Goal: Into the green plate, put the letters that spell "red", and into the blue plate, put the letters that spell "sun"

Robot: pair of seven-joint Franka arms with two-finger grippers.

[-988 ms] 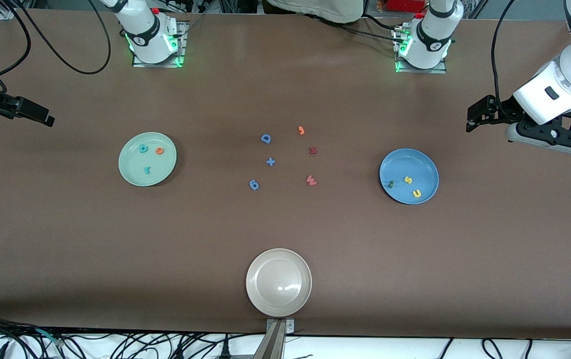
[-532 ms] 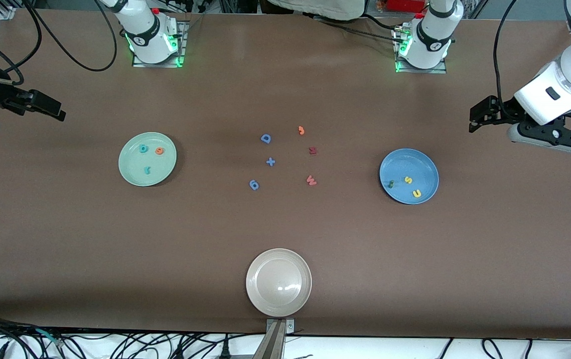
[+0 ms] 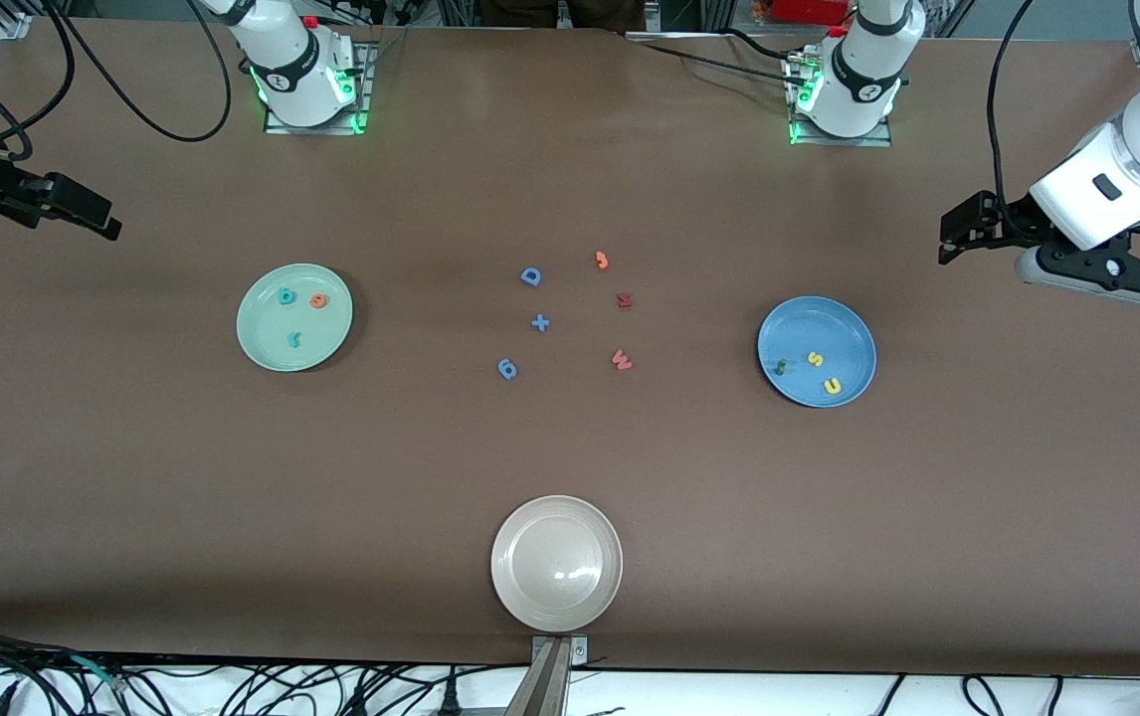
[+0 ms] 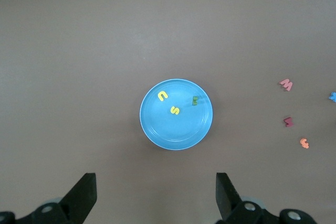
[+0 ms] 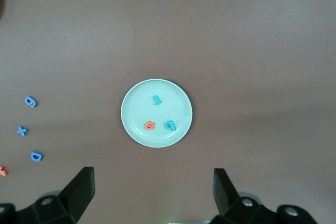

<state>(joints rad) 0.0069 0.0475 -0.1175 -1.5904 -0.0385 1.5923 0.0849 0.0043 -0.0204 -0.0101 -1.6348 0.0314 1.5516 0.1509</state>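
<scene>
Black and spread wide with nothing held, the left claw (image 4: 154, 198) hangs high over the brown surface (image 3: 570, 447) at the left arm's end, just off the blue plate (image 3: 839, 328), barely shifted from a second ago; the right claw (image 5: 152, 195), equally agape and empty, has drifted a little at the right arm's end beside the green plate (image 3: 272, 343), so both arms appear to be waiting. Inside the blue plate lie the yellow "s" (image 3: 815, 358), yellow "u" (image 3: 832, 386) and green "n" (image 3: 781, 367); inside the green plate sit the teal "d" (image 3: 285, 295), orange "e" (image 3: 318, 300) and teal "r" (image 3: 295, 340). Nothing among the letters has moved. Spare pieces, among them the blue "D" (image 3: 530, 276) and red "w" (image 3: 621, 360), lie mid-surface between the plates, and the beige plate (image 3: 556, 602) sits empty nearest the camera. The sorting looks complete.
</scene>
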